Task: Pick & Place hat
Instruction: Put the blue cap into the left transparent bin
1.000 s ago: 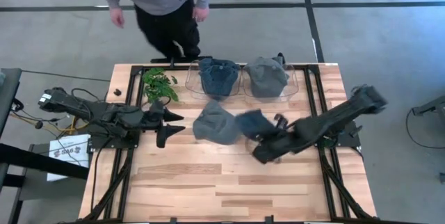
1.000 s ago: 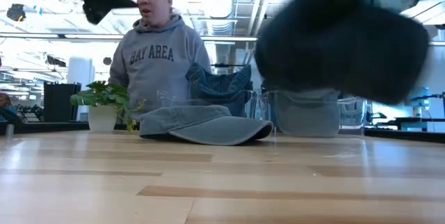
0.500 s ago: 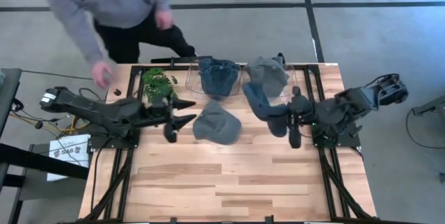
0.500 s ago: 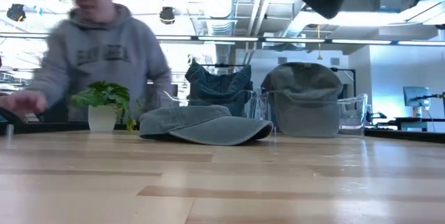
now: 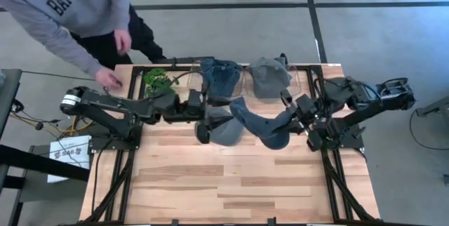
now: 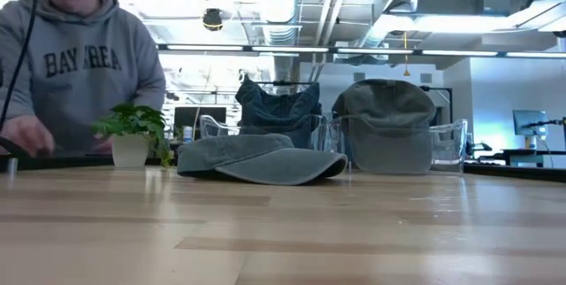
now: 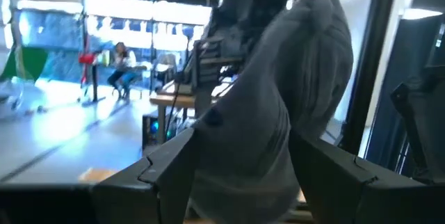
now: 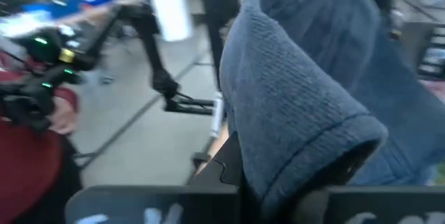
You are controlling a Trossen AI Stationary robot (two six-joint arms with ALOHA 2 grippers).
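A blue-grey hat [image 5: 254, 121] hangs in the air over the table's middle, with my right gripper [image 5: 289, 117] shut on its right end. In the right wrist view its cloth [image 8: 313, 106] drapes over the fingers. My left gripper [image 5: 203, 121] stands open at the hat's left side, pointing level at it. In the left wrist view the hat [image 7: 271, 113] shows between the two fingers. A grey cap [image 6: 256, 159] lies flat on the table under my left gripper, brim toward the right. My right gripper holds the blue-grey hat by its right-hand edge [image 5: 279, 123], coming level from the table's right. The cloth itself covers the fingertips, so the kind of hold is hidden. The hat is lifted clear, bunched and sagging. My left gripper: I cannot tell whether its fingers [image 7: 167, 172] touch the hat.
Two clear bins stand at the far edge, one with a denim hat [image 5: 219, 75], one with a grey hat [image 5: 269, 77]. A potted plant [image 5: 158, 83] stands at the far left. A person's hand [image 5: 109, 78] reaches over the far left corner. The near half is bare wood.
My right gripper has carried the blue-grey hat up, out of the low view, and back toward the table's right edge, turning level. My left gripper has moved toward the table's right and up, reaching the hat. The person has stepped left and leaned over the far left corner.
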